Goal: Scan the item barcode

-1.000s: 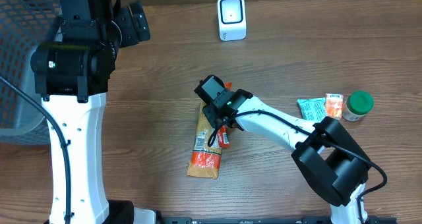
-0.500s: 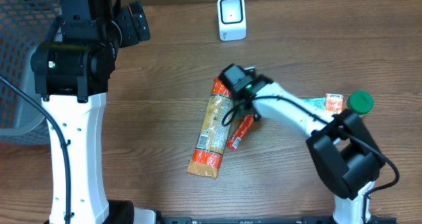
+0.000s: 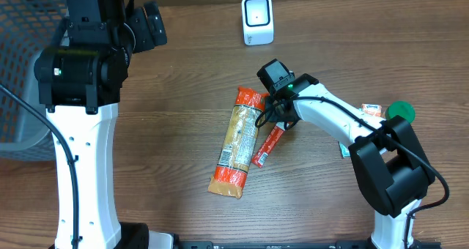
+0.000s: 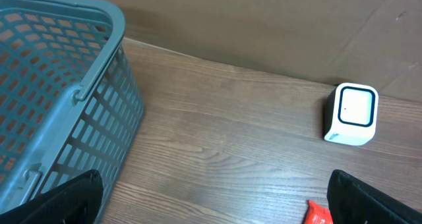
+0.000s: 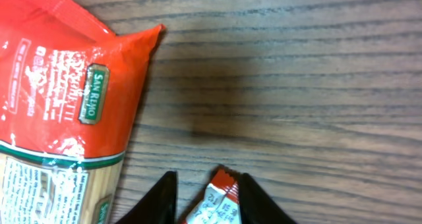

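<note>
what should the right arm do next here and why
Probably close the right gripper fully on the red packet: its fingers straddle the packet's end, which lies flat on the table beside the pasta bag, and a firm grip seems needed before carrying it to the scanner.

item: red stick packet (image 3: 267, 146) | lying flat, slanted, just beside pasta bag (image 3: 236, 143), maybe touching | white scanner (image 3: 257, 20) upright, well apart
</note>
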Motion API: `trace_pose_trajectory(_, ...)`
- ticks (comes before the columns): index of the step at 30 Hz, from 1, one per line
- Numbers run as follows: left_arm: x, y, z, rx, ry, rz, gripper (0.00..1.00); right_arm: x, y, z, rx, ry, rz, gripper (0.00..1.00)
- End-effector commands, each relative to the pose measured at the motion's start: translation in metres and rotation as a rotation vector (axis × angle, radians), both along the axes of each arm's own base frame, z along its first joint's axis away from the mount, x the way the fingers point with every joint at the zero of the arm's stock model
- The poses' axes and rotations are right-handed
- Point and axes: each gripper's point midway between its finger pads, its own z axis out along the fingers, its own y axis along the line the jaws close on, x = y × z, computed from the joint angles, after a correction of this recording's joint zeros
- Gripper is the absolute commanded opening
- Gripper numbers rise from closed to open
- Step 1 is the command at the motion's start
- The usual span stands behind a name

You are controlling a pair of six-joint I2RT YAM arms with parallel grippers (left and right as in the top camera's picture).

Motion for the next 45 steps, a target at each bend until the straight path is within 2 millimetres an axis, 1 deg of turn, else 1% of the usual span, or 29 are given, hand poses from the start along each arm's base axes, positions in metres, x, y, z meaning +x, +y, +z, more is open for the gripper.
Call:
trace_pose_trajectory(1, -0.001, 0.003, 0.005, 0.019, -0.010, 0.001, 1.00, -0.005, -0.001, 0.000, 0.007, 0.014, -0.005, 0.27)
trace_pose_trajectory(13, -0.001, 0.003, 0.005, 0.019, -0.010, 0.001, 1.00, -0.023, -0.015, -0.005, -0.050, 0.089, -0.006, 0.29)
trace_pose_trajectory(19, -0.001, 0.003, 0.005, 0.019, -0.010, 0.001, 1.00, -0.034, -0.022, -0.018, -0.068, 0.115, -0.007, 0.32)
trace_pose_trajectory(23, -0.001, 0.003, 0.005, 0.019, -0.010, 0.001, 1.00, -0.033, -0.021, -0.028, -0.058, 0.095, 0.011, 0.33)
trace_pose_trajectory(24, -0.001, 0.003, 0.005, 0.019, -0.010, 0.001, 1.00, -0.033, -0.022, -0.028, -0.062, 0.092, 0.011, 0.32)
trace_pose_trajectory(25, -0.001, 0.003, 0.005, 0.019, -0.010, 0.001, 1.00, -0.031, -0.026, -0.028, -0.075, 0.085, 0.003, 0.21)
trace_pose_trajectory(26, -0.001, 0.003, 0.005, 0.019, -0.010, 0.001, 1.00, -0.030, -0.028, -0.028, -0.087, 0.080, 0.000, 0.14)
trace_pose_trajectory(27, -0.001, 0.003, 0.005, 0.019, -0.009, 0.001, 1.00, -0.029, -0.033, -0.027, -0.107, 0.074, -0.006, 0.11)
trace_pose_trajectory(31, -0.001, 0.003, 0.005, 0.019, -0.010, 0.001, 1.00, -0.031, -0.065, -0.025, -0.234, 0.080, -0.061, 0.12)
trace_pose_trajectory(35, -0.001, 0.003, 0.005, 0.019, -0.010, 0.001, 1.00, -0.045, -0.107, -0.020, -0.355, 0.135, -0.208, 0.15)
trace_pose_trajectory(37, -0.001, 0.003, 0.005, 0.019, -0.010, 0.001, 1.00, -0.051, -0.119, -0.019, -0.367, 0.169, -0.271, 0.17)
trace_pose_trajectory(41, -0.001, 0.003, 0.005, 0.019, -0.010, 0.001, 1.00, -0.059, -0.122, -0.020, -0.308, 0.249, -0.313, 0.17)
trace_pose_trajectory(43, -0.001, 0.003, 0.005, 0.019, -0.010, 0.001, 1.00, -0.057, -0.121, -0.011, -0.295, 0.256, -0.319, 0.13)
trace_pose_trajectory(45, -0.001, 0.003, 0.005, 0.019, -0.010, 0.001, 1.00, -0.054, -0.120, 0.003, -0.283, 0.239, -0.319, 0.13)
